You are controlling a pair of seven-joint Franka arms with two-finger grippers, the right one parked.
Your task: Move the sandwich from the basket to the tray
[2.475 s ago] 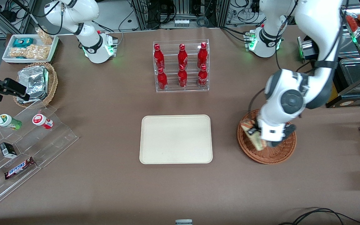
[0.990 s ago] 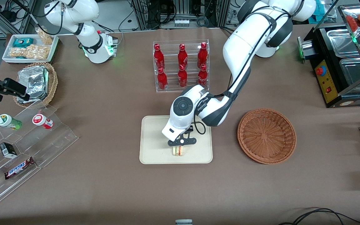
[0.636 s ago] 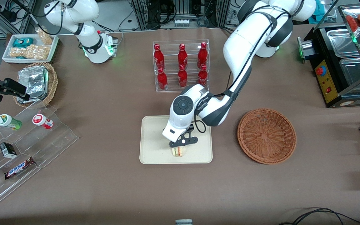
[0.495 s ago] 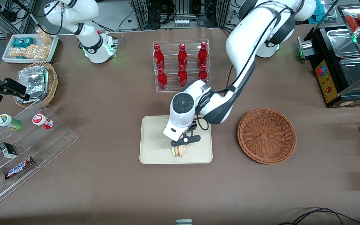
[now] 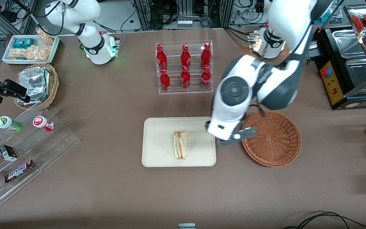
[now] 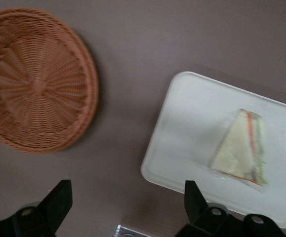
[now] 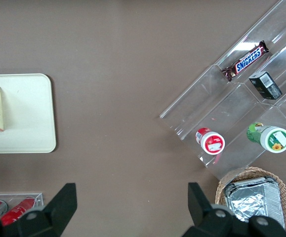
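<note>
Front view shows the sandwich point(image 5: 180, 145) standing on its edge on the tray point(image 5: 157, 152), just beside the gripper point(image 5: 236, 137), which hangs fingers spread and empty between tray and basket point(image 5: 275, 156). Looks done to me; pull away high so nothing clips the basket rim.

The end effector point(image 5: 237, 137) hangs wide open above the bare gap between tray point(image 5: 157, 152) and basket point(image 5: 278, 159). Bench point(image 5: 183, 197) nearer the camera lies open.
</note>
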